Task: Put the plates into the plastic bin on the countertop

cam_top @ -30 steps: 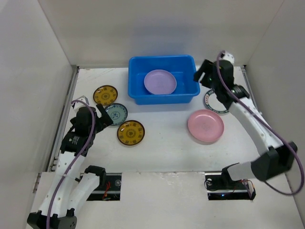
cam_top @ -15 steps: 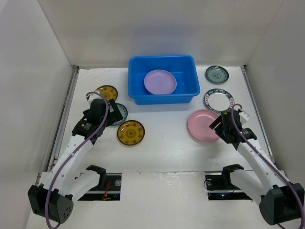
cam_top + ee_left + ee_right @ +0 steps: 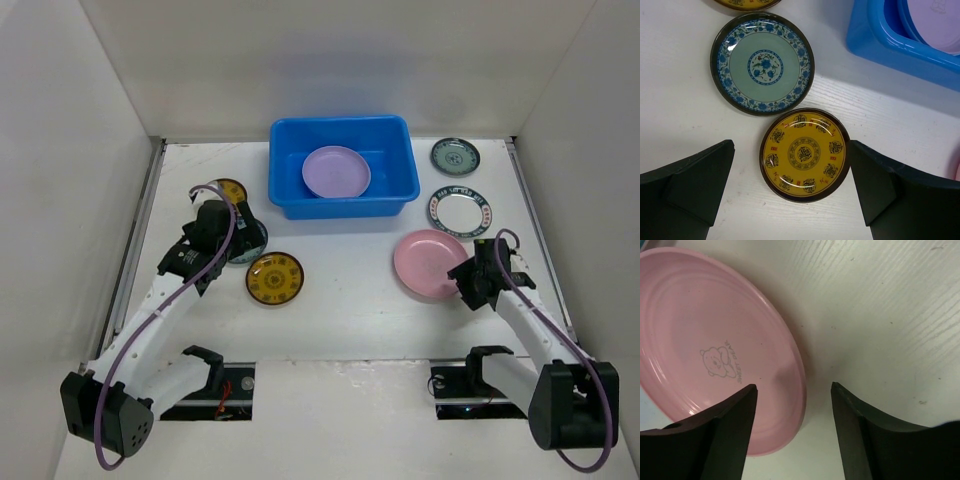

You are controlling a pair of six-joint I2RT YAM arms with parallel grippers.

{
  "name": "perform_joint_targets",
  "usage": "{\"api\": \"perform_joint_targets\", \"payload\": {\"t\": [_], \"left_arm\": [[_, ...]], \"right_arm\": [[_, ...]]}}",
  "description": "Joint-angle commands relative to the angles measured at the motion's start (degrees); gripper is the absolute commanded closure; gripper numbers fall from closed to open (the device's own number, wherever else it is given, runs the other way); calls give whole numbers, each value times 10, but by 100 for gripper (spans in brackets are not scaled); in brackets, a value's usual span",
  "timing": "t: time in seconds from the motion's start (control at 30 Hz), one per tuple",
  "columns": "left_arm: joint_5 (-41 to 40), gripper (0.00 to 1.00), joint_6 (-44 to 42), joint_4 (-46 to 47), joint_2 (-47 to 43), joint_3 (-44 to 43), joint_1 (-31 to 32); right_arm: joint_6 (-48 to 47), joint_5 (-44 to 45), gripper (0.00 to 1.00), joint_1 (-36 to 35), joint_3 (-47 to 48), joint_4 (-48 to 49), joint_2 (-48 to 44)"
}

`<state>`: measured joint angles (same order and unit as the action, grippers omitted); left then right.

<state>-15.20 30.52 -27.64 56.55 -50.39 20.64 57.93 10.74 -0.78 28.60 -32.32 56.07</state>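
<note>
The blue plastic bin stands at the back centre with the lilac plate inside. The pink plate lies on the countertop. My right gripper is open at its near right edge; in the right wrist view the gripper straddles the pink plate's rim. My left gripper is open over the blue plate. In the left wrist view the gripper is spread above a yellow plate, with the blue plate beyond.
A second yellow plate lies at the left, partly hidden by my left arm. A grey-green patterned plate and a white plate with a patterned rim lie right of the bin. The nearer yellow plate lies left of centre. White walls enclose the table.
My right arm has swung back from the bin's right end and come down at the pink plate's near right edge. My left gripper has moved forward and right over the blue plate.
</note>
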Motion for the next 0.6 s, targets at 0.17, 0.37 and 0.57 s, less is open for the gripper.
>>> {"api": "perform_joint_targets", "payload": {"t": [0.17, 0.37, 0.57], "left_arm": [[-3, 0, -2, 7, -9, -25, -6], [-3, 0, -3, 1, -16, -23, -13], [-6, 0, -1, -1, -31, -13, -23]], "right_arm": [[32, -31, 39, 6, -10, 79, 28], [32, -35, 51, 6, -12, 90, 40], [32, -42, 65, 6, -12, 91, 45]]}}
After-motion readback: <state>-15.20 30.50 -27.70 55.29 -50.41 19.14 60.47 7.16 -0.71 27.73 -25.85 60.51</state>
